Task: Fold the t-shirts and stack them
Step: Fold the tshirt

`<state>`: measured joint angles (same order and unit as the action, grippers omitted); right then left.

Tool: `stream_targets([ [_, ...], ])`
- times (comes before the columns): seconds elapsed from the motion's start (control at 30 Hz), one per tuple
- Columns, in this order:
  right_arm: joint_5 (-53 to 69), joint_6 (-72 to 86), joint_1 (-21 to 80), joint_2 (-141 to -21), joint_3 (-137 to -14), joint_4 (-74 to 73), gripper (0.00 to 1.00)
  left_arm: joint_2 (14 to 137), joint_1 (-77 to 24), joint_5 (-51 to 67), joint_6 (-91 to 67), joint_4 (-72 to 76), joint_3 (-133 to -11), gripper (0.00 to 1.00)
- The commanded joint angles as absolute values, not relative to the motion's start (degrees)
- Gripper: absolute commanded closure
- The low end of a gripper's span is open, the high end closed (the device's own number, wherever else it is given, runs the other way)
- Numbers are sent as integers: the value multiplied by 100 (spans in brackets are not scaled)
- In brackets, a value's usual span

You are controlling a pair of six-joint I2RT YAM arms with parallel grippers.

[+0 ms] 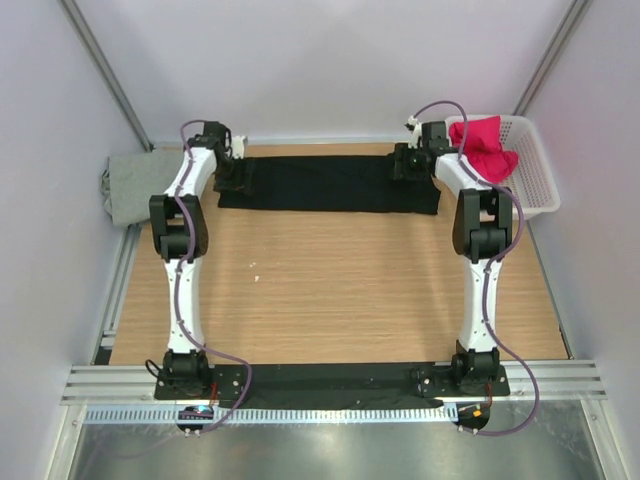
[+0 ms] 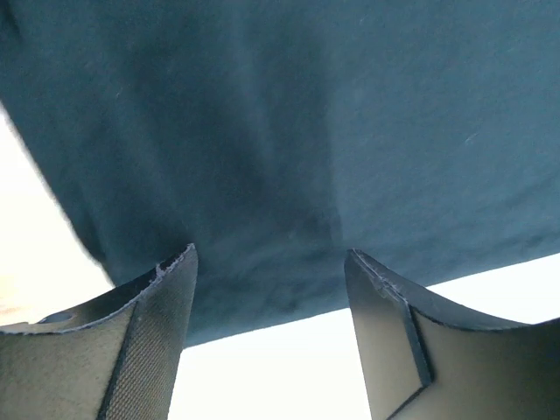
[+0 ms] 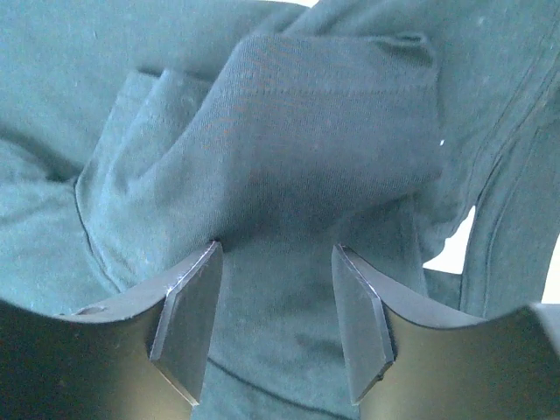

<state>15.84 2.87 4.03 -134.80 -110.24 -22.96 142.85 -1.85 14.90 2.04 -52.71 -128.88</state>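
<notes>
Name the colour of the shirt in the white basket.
Magenta-red shirt, clearest in the top external view.

A light wood-grain surface point(image 1: 330, 290) fills the middle, closed in on three sides by plain, pale lilac-white walls point(image 1: 330, 60). Slim metal struts point(image 1: 105, 70) run up the two far corners. Along the near edge lie ribbed aluminium rails point(image 1: 105, 385), a white slotted strip point(image 1: 330, 413), then a dull metal sheet point(image 1: 330, 455). The light is soft and even, the shadows faint.
</notes>
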Motion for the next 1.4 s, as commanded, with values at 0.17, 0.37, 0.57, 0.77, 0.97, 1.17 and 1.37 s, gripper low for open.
stream_targets([
  [0.17, 1547, 246, 413, -13842, -11540, -2478, 41, 13457, -184, 1178, 220, -5660, -11552, 34],
  [0.37, 1582, 343, 439, -14079, -11812, -2505, 40, 12886, -325, 1195, 202, -5774, -10689, 35],
  [0.57, 1608, 492, 518, -14448, -12436, -2496, 39, 12200, -606, 1081, 237, -5809, -9792, 36],
  [0.77, 1643, 589, 694, -14713, -13042, -2391, 38, 11594, -957, 897, 308, -5827, -9098, 36],
  [0.97, 1626, 668, 756, -14810, -13342, -2294, 37, 10778, -1343, 721, 219, -5748, -8368, 36],
  [1.17, 1451, 694, 730, -14197, -13342, -2364, 37, 10257, -1521, 159, 631, -5722, -8568, 35],
  [1.37, 546, 1456, 668, -12800, -11789, -1917, 36, 10485, -1520, -789, 1502, -4968, -8903, 33],
])
